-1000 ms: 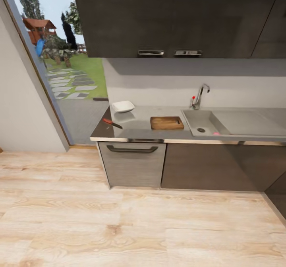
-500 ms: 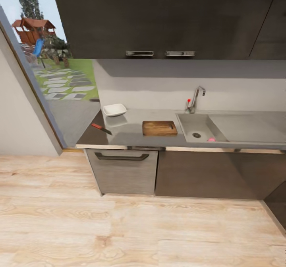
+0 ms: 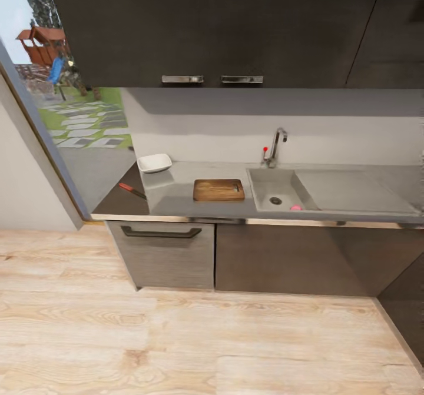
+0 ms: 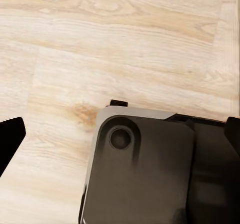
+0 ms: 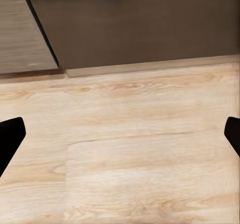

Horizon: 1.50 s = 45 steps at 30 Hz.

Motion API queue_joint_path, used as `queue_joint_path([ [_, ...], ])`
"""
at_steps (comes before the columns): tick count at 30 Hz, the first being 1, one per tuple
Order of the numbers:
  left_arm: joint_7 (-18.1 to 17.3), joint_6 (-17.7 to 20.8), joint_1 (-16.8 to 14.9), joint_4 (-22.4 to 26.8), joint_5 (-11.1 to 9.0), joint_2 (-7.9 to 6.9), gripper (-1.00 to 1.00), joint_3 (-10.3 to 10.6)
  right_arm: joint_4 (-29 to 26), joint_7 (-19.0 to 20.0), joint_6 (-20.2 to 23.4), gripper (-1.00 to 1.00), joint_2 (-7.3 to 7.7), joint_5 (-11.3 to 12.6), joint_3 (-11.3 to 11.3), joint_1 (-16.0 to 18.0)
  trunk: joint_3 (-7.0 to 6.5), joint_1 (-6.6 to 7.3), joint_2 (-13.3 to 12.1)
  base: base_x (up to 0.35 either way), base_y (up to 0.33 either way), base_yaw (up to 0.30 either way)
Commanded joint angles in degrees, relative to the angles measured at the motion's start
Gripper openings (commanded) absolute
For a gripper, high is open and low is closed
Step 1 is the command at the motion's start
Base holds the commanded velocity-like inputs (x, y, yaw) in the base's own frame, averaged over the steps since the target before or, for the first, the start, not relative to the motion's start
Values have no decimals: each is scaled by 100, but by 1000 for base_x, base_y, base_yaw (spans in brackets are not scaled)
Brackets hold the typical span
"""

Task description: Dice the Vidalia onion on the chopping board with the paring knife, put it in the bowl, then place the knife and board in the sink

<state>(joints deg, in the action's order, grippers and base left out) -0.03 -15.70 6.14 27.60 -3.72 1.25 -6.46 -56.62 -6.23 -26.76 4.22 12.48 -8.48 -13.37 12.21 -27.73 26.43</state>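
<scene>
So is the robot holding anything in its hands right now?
No, nothing. Both hands are open over the wooden floor. The onion sits in the sink, and the knife lies on the countertop.

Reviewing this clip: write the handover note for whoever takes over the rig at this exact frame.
Left gripper: fingers wide apart, holding nothing, over the wooden floor above the robot's dark base.
Right gripper: open, empty, facing the floor near the dark cabinets.
Vidalia onion: whole, in the sink, near its front edge beside the drain.
Chopping board: on the countertop, just left of the sink.
Paring knife: near the countertop's left end.
Bowl: behind the knife, looks empty.
Done: nothing yet; the robot stands away from the counter.
Left: every step, starting with the onion.
</scene>
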Motion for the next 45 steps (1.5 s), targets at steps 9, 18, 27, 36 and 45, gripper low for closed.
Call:
queue_joint_path([
  [9, 3, -4, 5, 9, -33, 7, 100, -5, 2, -45, -14, 100, 8, 26, -31, 1, 8, -3, 9, 0, -308, 0],
  [18, 3, -4, 8, 3, -33, 7, 100, -5, 2, -45, -20, 100, -60, 26, -31, 1, 8, -3, 9, 0, -308, 0],
  [27, 3, -4, 6, 1, -33, 7, 100, -5, 8, -45, -22, 100, -70, 26, -31, 1, 8, -3, 9, 0, -308, -4],
  [36, 3, -4, 4, 0, -33, 7, 100, -5, 70, -45, -22, 100, -71, 26, -31, 1, 6, -3, 9, 0, -307, -155],
  [45, 3, -4, 7, 15, -33, -1, 100, -5, 97, -45, -22, 100, -73, 26, -35, 1, -10, -3, 9, 0, -231, -164],
])
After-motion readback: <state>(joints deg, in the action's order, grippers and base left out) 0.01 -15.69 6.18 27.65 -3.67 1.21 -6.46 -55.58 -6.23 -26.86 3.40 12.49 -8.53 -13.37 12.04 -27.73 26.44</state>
